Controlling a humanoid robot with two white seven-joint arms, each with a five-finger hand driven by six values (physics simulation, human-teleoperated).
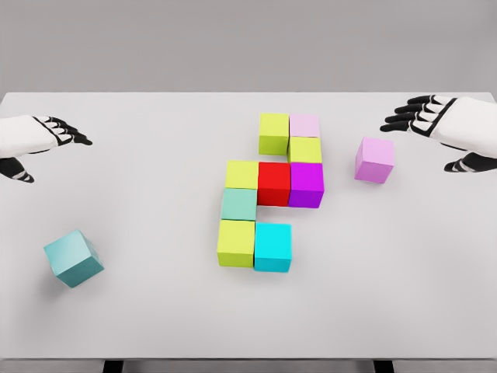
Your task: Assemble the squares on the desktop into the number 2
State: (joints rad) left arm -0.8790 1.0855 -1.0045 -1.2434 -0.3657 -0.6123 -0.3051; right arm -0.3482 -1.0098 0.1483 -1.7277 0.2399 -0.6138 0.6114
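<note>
Several coloured cubes are packed together mid-table: a lime cube (273, 133) and a pale pink cube (304, 126) on top, a yellow-green cube (305, 150) below, then a lime cube (241, 174), a red cube (273, 183) and a purple cube (306, 184) in a row, a mint cube (238, 203), a lime cube (236, 242) and a cyan cube (272, 247). A loose pink cube (374, 160) sits right of the group. A loose teal cube (73, 258) lies at the lower left. My left hand (66, 134) hovers open at the far left. My right hand (415, 114) hovers open above the pink cube.
The white table (155, 326) spans the view, with its front edge near the bottom. A grey wall stands behind it.
</note>
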